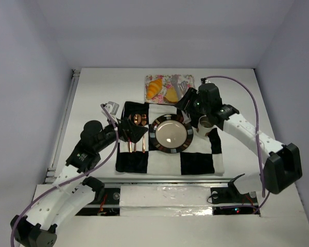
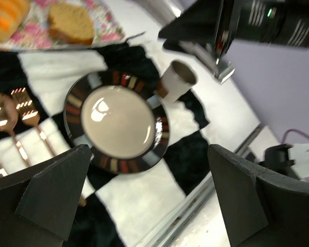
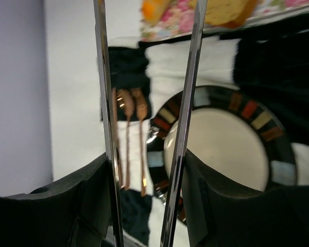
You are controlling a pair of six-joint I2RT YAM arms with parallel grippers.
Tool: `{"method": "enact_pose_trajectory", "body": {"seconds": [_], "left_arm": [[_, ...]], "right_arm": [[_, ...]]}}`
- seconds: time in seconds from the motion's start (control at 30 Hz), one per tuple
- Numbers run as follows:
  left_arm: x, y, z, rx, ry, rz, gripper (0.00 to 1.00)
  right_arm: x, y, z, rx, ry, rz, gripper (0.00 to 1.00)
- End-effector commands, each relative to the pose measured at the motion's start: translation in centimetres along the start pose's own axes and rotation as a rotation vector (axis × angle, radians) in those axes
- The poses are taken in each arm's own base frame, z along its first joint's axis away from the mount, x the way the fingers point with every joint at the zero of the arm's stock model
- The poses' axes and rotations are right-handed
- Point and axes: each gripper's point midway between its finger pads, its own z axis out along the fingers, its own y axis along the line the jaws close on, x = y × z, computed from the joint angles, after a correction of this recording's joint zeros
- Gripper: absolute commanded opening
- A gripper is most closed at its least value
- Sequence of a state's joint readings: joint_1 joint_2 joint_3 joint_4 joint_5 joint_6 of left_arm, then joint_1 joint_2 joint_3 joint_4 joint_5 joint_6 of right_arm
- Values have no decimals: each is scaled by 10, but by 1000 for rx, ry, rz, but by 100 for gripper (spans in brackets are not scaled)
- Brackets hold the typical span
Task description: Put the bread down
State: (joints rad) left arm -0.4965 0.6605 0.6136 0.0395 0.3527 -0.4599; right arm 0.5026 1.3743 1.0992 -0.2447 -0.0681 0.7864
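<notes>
Bread [image 1: 154,86] sits on the floral napkin [image 1: 165,78], just ahead of your right claw [image 1: 187,99], which is clamped on the tongs [image 3: 188,103]. Straddle the nearer bun slice [image 1: 171,95] and squeeze softly (it looks crushable). Left claw [image 1: 133,131] hangs wide apart, empty. The plate [image 1: 171,151] waits beside the right claw on checked cloth [image 1: 195,162]. White tabletop [image 1: 103,92], pale walls close around.
</notes>
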Motion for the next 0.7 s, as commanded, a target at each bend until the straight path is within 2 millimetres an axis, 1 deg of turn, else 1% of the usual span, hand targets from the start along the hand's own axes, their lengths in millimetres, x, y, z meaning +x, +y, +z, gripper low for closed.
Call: {"method": "enact_pose_trajectory", "body": {"seconds": [0.0,0.03,0.07,0.1,0.13,0.17,0.23,0.27,0.37,0.43,0.5,0.6,0.63,0.67], "left_arm": [[12,16,-2,-54,15,50,98],[9,16,-4,-60,9,59,98],[9,18,-5,-72,12,66,98],[8,19,-7,-80,5,76,98],[5,19,-10,-87,-8,79,98],[2,21,-11,-103,-23,82,98],[-1,19,-15,-105,-39,89,98],[-2,21,-17,-116,-45,92,98],[-6,20,-20,-118,-62,98,98],[-7,19,-21,-116,-68,101,97],[-7,19,-20,-115,-67,100,97],[-8,18,-20,-109,-68,102,97],[-6,18,-20,-110,-63,100,97],[-7,17,-20,-106,-64,100,97]], "right_arm": [[-16,-12,8,48,15,-47,55],[-12,-23,17,85,44,-43,55],[-20,-24,19,92,37,-39,55],[-20,-26,23,102,44,-39,55],[-21,-33,25,130,50,-33,55],[-25,-37,32,147,57,-27,55],[-26,-44,37,172,75,-27,55],[-26,-51,42,195,94,-17,55],[-25,-57,48,201,114,-8,55],[-26,-66,55,214,129,13,55],[-21,-71,63,221,149,22,55],[-17,-73,71,218,170,27,55],[-17,-78,75,223,174,35,55],[-16,-77,78,215,179,39,54]]}}
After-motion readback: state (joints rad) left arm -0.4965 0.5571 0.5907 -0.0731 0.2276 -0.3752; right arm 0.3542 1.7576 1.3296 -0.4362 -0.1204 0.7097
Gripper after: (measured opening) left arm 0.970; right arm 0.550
